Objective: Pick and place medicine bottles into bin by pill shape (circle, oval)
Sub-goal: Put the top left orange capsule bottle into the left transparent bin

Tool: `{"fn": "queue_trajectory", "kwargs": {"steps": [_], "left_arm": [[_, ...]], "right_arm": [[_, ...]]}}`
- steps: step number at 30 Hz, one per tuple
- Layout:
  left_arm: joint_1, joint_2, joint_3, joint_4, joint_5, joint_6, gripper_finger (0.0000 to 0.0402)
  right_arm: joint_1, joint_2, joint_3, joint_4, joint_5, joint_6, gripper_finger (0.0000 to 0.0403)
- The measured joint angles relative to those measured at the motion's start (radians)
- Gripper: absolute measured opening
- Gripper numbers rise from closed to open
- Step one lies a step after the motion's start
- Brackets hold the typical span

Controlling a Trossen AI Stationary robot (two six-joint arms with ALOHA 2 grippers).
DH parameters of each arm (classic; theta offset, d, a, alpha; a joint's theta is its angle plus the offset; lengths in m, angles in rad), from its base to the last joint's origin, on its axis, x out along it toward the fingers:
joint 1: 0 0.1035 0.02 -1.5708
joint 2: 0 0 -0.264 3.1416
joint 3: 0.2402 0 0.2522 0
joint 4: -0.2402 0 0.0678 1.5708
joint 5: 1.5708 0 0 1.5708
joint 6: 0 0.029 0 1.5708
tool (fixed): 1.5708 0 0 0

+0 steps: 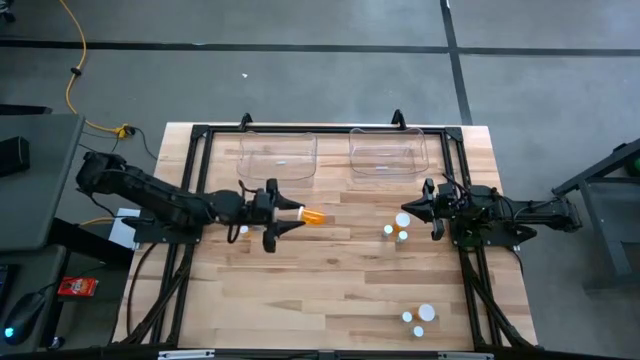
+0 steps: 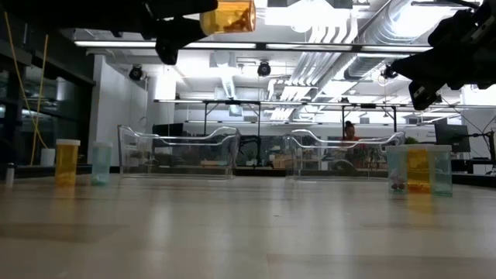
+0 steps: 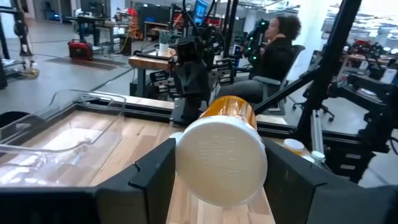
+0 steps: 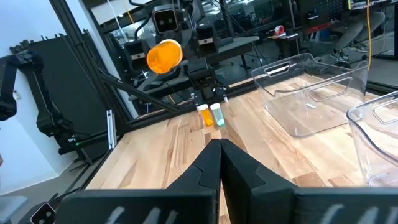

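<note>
My left gripper (image 1: 288, 213) holds an orange medicine bottle (image 1: 312, 216) with a white cap level in the air over the table's left middle; the low view shows the bottle (image 2: 227, 15) high above the wood. My right gripper (image 1: 427, 206) waits shut at the right, holding nothing. Other small bottles stand on their bases: two (image 1: 243, 231) beside the left arm, three (image 1: 398, 229) near the right gripper, three (image 1: 419, 320) at the near right. Two clear bins (image 1: 278, 155) (image 1: 388, 150) sit at the far edge. My left gripper pinches the bottle at its cap end (image 3: 186, 163) between its two fingers (image 3: 152, 171), one on each side of the white cap. The fingers lie level, pointing toward the table's right, along the bottle. The bottle lies level, orange bottom (image 4: 164, 56) foremost, lifted clear of the table.
A black frame (image 1: 200, 135) runs around the table's edges. The wood between the two bottle groups and before the bins is open. Beyond the table a person (image 3: 277, 46) sits among desks and equipment.
</note>
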Motion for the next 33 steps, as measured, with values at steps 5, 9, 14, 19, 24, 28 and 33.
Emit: {"fn": "queue_trajectory", "kwargs": {"steps": [5,9,14,19,24,28,33], "left_arm": [[0.003,0.005,0.0,0.002,-0.02,0.0,0.0188],[0.003,0.002,0.0,0.003,-0.022,0.0,0.0188],[0.005,0.002,0.003,-0.006,-0.025,0.0,0.0188],[0.06,-0.029,0.156,-0.343,-0.049,0.0,0.0188],[0.181,-0.006,0.45,-0.958,-0.191,0.0,0.0188],[0.326,0.034,0.613,-1.279,-0.233,-0.056,0.0188],[0.541,0.102,0.687,-1.529,-0.22,-0.23,0.0188]], "right_arm": [[0.0,0.0,0.0,0.0,0.0,0.0,0.0],[0.0,0.0,0.0,0.0,0.0,0.0,0.0],[0.0,0.0,0.0,0.0,0.0,0.0,0.0],[0.0,0.0,0.0,0.0,0.0,0.0,0.0],[0.0,0.0,0.0,0.0,0.0,0.0,0.0],[0.0,0.0,0.0,0.0,0.0,0.0,0.0],[0.0,0.0,0.0,0.0,0.0,0.0,0.0]]}}
